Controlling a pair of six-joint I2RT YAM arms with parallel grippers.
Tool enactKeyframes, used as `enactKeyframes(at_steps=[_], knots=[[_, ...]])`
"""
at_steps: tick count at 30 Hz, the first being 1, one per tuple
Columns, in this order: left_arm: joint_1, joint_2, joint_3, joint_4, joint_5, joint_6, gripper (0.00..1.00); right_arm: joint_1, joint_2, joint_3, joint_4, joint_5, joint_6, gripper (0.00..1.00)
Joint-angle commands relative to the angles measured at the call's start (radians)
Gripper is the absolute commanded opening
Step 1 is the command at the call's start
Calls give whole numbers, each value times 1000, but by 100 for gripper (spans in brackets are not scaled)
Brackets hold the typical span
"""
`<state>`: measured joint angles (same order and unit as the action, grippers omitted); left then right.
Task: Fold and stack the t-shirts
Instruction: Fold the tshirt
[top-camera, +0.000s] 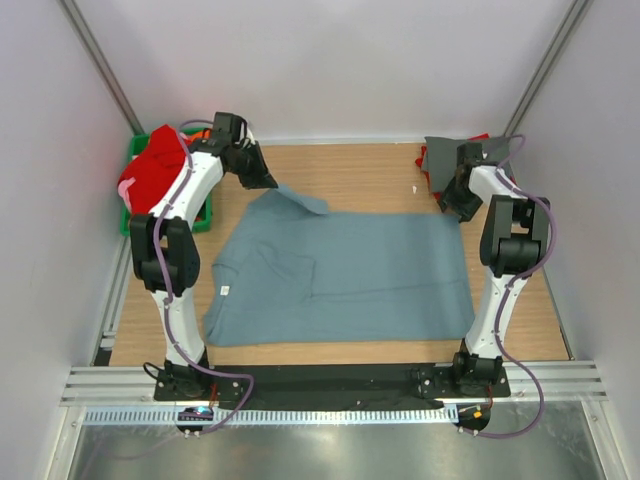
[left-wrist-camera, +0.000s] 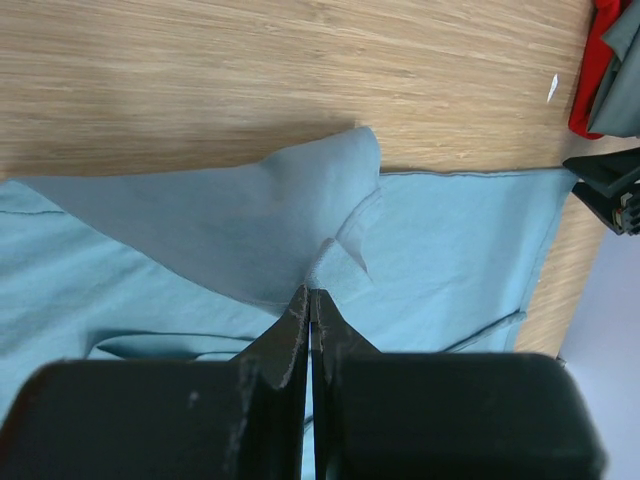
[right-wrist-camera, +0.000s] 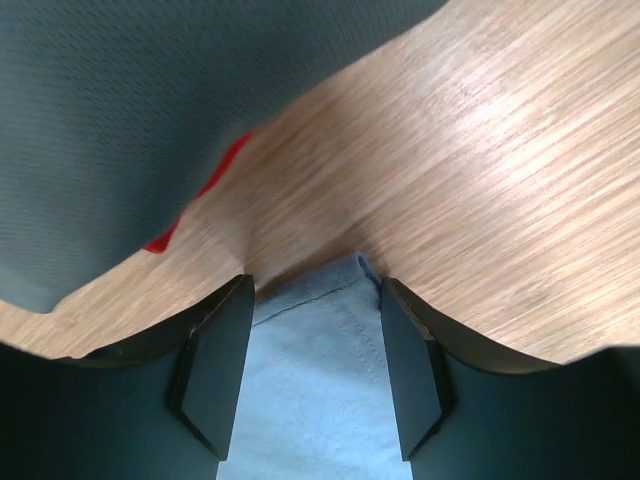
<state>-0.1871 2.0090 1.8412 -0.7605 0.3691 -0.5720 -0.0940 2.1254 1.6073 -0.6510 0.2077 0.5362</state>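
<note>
The left fingers (left-wrist-camera: 292, 345) are pressed together on a sleeve of the blue shirt (top-camera: 350, 275), holding it raised towards the far left corner of the tabletop (top-camera: 370, 165). The right fingers (right-wrist-camera: 215, 370) stand apart, astride the shirt's far right corner. The shirt lies spread mid-tabletop. I'd say the first fold is starting: the right must clamp, then both carry the far edge nearward.

White arms (top-camera: 188, 190) with black joints (top-camera: 165, 250), purple cables (top-camera: 546, 212), matte black claws (left-wrist-camera: 310, 300).
</note>
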Motion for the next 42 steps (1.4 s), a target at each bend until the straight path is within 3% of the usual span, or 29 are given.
enactKeyframes(at_steps=[1,3,6,9,10,13,24,42], knots=[[6,-15,-5,4,27,0,0,-3,-42,-23,14,-1,7,59],[6,-15,-5,4,27,1,0,-3,-35,-17,11,1,5,59],[6,-13,-7,4,22,1,0,-3,-15,0,-2,1,-2,50],[6,-10,-7,4,21,3,0,-3,-15,-7,-1,7,-5,30],[8,-9,-7,4,19,3,0,-3,-16,-12,1,18,-10,18],[8,-12,-5,4,18,4,0,-3,-12,-10,-9,36,-19,1],[2,-101,9,-68,-59,9,0,-3,-77,13,-61,27,-42,1],[2,-595,-405,-86,-91,-64,0,-3,-389,-273,-41,1,-65,1]])
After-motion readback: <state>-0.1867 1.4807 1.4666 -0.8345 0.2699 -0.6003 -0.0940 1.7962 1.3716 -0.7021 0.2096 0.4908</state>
